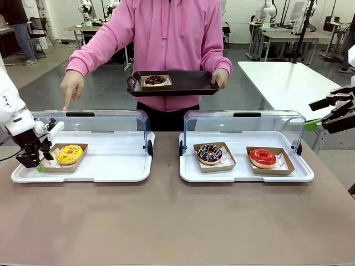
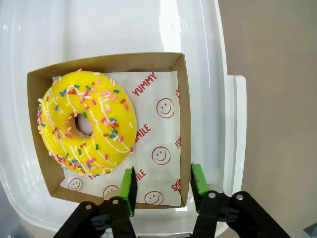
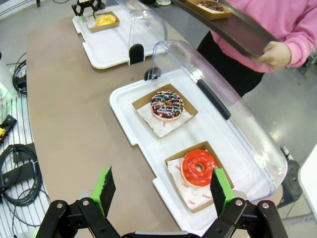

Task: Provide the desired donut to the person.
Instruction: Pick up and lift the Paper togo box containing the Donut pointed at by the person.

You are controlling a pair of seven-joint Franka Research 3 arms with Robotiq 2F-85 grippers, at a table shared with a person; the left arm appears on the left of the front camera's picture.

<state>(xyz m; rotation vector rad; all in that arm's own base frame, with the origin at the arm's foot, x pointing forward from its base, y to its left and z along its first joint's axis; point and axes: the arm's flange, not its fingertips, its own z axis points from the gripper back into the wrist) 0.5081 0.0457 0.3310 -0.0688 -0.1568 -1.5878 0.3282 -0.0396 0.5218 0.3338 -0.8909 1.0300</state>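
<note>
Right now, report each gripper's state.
Left gripper: open, astride the box wall beside the yellow donut, not clamped.
Right gripper: open, empty.

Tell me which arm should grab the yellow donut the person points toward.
Left. Its open fingers straddle the carton wall beside the yellow donut; the right fingers hover nearer the red donut.

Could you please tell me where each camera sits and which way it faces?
Front view: fixed between the arms, facing across the table at the person holding a tray; left fingers and right fingers show at the sides.
Left wrist view: on the left wrist, looking down at the yellow donut; its open fingers straddle the box wall.
Right wrist view: on the right wrist, looking down over the red donut; its open fingers rise below.
Shared: all three show the yellow donut.
</note>
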